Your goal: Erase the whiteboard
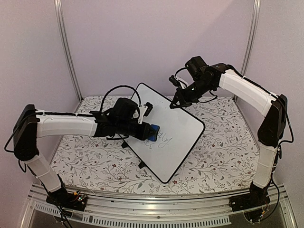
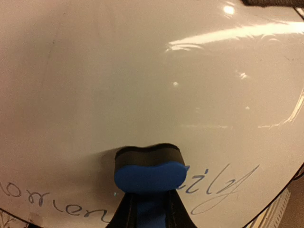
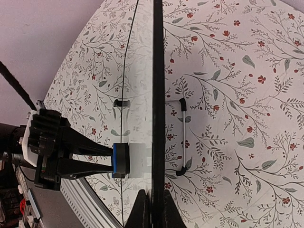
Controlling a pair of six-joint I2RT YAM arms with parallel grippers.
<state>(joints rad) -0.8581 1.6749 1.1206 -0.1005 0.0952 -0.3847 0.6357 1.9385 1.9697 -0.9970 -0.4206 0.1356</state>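
The left claw [image 2: 149, 209] is clamped on a blue eraser [image 2: 149, 173]. Its two dark fingers [image 2: 124, 214] hold the blue block from both sides. The grey felt side of the eraser is pressed flat on the white face of the whiteboard [image 2: 142, 80]. Just beside the eraser, on both of its sides, there is grey handwriting [image 2: 216, 185] along the lower part of the face. The rest of the face in the left wrist view is blank and shiny with lamp reflections.

The right claw [image 3: 153, 211] is closed on the thin black frame of the whiteboard [image 3: 157, 95], with one finger on each side of the edge. In the top view this claw [image 1: 178, 102] grips the far right part of the frame, and the left claw [image 1: 145, 129] with the eraser [image 1: 153, 132] is at the left part of the face.

The whiteboard [image 1: 183, 126] lies slantwise in the middle of the bench [image 1: 223, 147]. One rounded corner points to the far edge and the opposite one to the near edge. Small black feet [image 1: 141, 164] show under its left side. The face seems tilted, but how steeply I cannot tell. The bench has a cloth with leaves and small red flowers.
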